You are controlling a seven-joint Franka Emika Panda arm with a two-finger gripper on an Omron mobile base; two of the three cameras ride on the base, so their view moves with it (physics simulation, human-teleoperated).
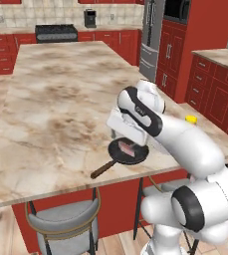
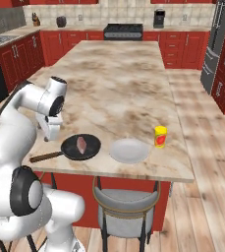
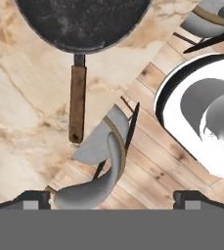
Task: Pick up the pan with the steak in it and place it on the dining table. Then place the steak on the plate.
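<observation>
Marbled tabletop [image 2: 114, 83] is carrying the pan [image 2: 80, 147] with the steak [image 2: 81, 143] inside, plate [image 2: 129, 150] just beside it; gripper [image 3: 111, 199] is hovering released above the handle [image 3: 77, 103]

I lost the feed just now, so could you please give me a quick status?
Hand open, empty, above the pan handle. Pan on dining table, steak inside. Plate beside it, bare.

- Left base view: behind-left of arm, looking forward and down over the table [image 1: 60, 99].
- Right base view: behind-right, same table near edge and pan [image 2: 82, 146].
- Hand view: close, straight down on that edge.
</observation>
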